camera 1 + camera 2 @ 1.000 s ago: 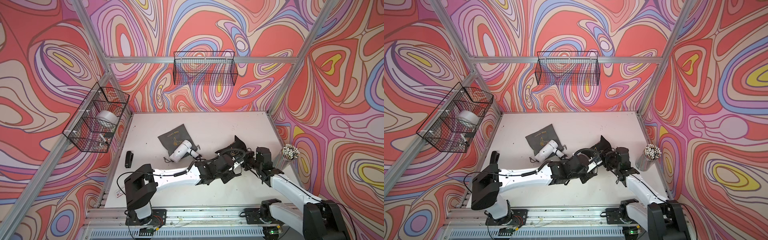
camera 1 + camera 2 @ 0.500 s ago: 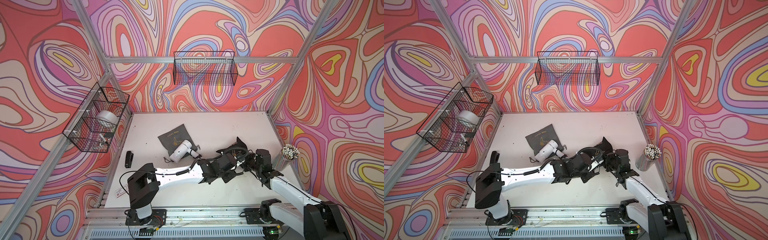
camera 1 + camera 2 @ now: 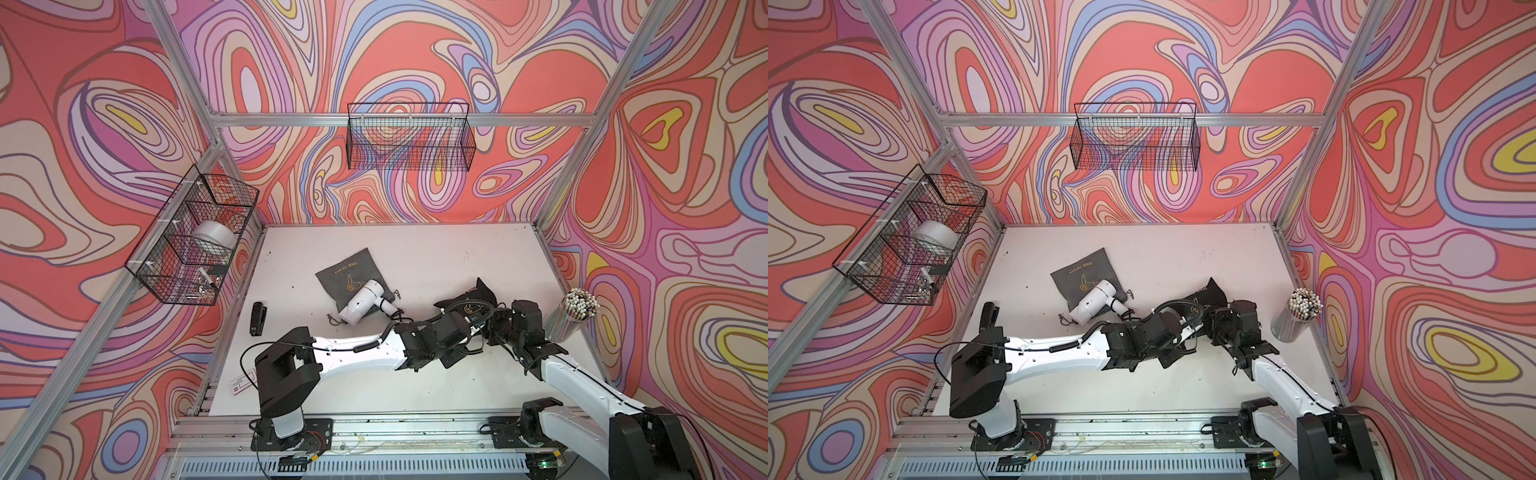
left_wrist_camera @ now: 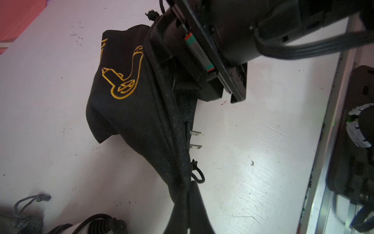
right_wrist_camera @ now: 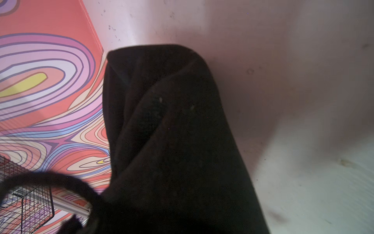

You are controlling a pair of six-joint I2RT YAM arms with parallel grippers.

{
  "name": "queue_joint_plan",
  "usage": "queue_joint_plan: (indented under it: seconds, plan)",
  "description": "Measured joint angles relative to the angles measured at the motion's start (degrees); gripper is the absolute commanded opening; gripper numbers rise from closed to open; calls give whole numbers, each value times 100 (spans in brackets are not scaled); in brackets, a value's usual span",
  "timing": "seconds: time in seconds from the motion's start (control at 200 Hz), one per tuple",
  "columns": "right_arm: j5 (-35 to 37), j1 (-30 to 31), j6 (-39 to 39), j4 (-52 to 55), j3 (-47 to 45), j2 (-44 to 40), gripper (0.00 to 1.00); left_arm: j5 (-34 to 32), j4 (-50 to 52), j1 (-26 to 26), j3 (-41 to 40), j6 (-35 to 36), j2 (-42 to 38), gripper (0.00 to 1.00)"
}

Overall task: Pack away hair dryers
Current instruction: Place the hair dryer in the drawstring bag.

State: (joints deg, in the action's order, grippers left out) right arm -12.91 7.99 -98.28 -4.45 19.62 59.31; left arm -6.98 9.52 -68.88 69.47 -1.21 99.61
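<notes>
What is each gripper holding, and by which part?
The left gripper pinches the black pouch by its mouth hem; the right gripper grips the opposite side of the mouth.

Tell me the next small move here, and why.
Probably tuck the plug inside the black pouch before cinching it. Its two metal prongs poke out of the pouch's mouth, while the left gripper pinches the rim shut. The right gripper sits at the mouth's other end, so it may be best placed.

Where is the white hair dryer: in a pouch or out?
Out: the white hair dryer lies uncovered atop the flat grey pouch.
</notes>
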Motion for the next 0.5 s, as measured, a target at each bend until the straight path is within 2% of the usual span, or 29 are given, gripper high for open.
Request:
queue_joint_plan:
  seconds: [0.2, 0.501]
  plan:
    - [-116, 33, -114, -125, 0, 131, 0, -343, -26, -267, -11, 367, 20, 0]
    - [-138, 35, -376, -111, -2, 74, 0, -826, 24, -354, -11, 697, 52, 0]
